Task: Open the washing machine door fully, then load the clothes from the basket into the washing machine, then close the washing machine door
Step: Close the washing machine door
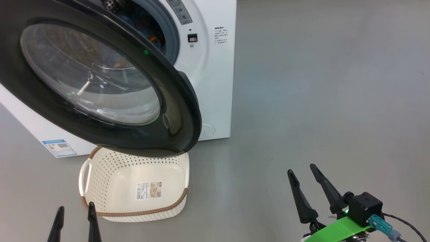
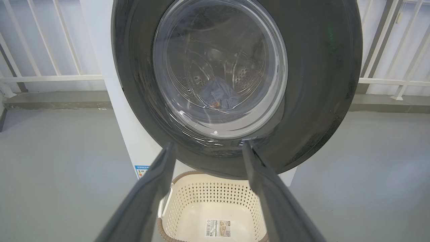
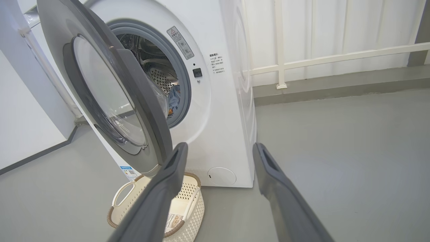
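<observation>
Cream basket perhaps below left hand

The washing machine door had a glossy black plastic surround framing a clear, smooth glass window. The washing machine cabinet was smooth white, with a perforated bright-metal drum and matt grey rubber gasket. The clothes inside were soft cloth. The basket was cream perforated plastic with a brown braided rim and a paper label. The floor was smooth matt grey.
</observation>
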{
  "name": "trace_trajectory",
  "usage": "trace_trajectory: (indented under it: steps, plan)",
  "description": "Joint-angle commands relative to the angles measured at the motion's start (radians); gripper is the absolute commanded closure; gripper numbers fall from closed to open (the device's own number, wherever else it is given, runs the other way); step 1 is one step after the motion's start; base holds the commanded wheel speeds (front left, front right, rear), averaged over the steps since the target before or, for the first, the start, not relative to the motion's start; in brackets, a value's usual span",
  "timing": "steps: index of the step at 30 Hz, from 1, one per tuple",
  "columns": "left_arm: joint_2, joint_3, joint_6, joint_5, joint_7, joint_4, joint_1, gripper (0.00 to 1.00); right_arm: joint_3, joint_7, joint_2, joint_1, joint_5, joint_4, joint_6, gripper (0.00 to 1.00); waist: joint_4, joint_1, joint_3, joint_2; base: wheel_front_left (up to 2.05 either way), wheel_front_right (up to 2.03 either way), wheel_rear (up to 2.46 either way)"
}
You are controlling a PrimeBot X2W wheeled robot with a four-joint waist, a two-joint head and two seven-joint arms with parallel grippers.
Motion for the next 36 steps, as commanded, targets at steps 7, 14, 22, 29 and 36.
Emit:
trace_trajectory:
  steps: [7,14,22,29,36]
  plan:
    - [0.004,0.023,0.010,-0.002,-0.008,-0.023,-0.019,0.00,0.015,-0.012,0.006,-0.010,-0.013,-0.021,0.003,0.36,0.004,0.0000,0.002,0.0000,0.00,0.00,0.00]
    - [0.004,0.018,0.013,-0.008,-0.008,-0.024,-0.023,0.00,-0.020,-0.012,0.006,-0.016,0.008,-0.059,0.003,1.00,0.008,0.0000,0.010,0.0000,0.00,0.00,0.00]
    - [0.004,0.015,0.015,-0.025,-0.008,-0.037,-0.039,0.00,0.045,-0.012,-0.007,-0.074,-0.009,-0.349,0.003,1.00,0.020,0.0000,0.033,0.0000,0.00,0.00,0.00]
    - [0.004,-0.010,0.018,-0.037,-0.008,-0.045,-0.062,0.00,0.243,-0.012,-0.105,-0.146,0.005,-0.514,0.003,1.00,0.064,0.0000,0.053,0.0000,0.00,0.00,0.00]
    - [0.004,-0.046,0.025,-0.051,-0.008,-0.053,-0.088,0.00,0.438,-0.012,-0.215,-0.241,0.024,-0.460,0.003,1.00,0.125,0.0000,0.077,0.0000,0.00,0.00,0.00]
